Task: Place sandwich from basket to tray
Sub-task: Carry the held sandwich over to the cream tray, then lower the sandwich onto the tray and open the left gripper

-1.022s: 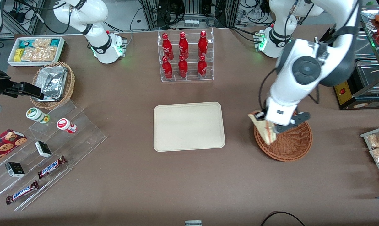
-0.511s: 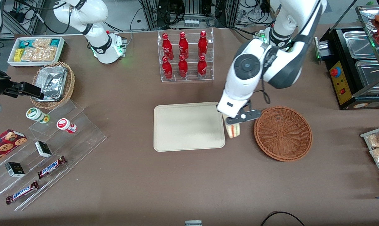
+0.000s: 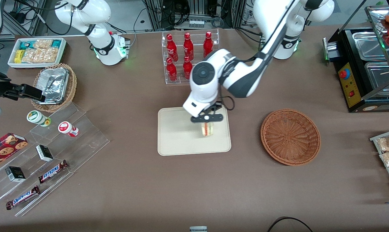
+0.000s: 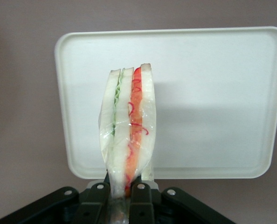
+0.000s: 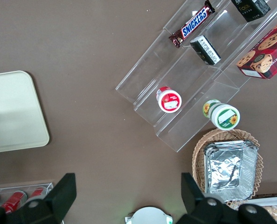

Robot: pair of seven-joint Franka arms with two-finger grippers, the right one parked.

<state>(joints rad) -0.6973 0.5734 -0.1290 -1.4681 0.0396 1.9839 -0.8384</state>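
Now the gripper hangs over the tray, on the part of it toward the working arm's end, with its fingers clamped on one sandwich. From the wrist view the sandwich hangs clear of the tray, held by its narrow end, with its cut edge showing: pale bread slices, one green filling layer and one red one, all under clear wrap. Nothing else lies on the tray that can be seen.

One reddish basket sits on the table beside the tray, toward the working arm's end, well apart from the gripper, and nothing lies in it.

Farther from the front camera than the tray stands a clear rack; five red bottles show in it, and the arm hides part of the rack. Toward the parked arm's end lie a tan basket holding crumpled foil and one white bin of snack packets. Nearer the camera at that end, a clear stepped stand carries two round tubs, two small dark boxes and two Snickers bars, with one red cookie box at its edge. At the working arm's end are snack packets on a rack and a food warmer.
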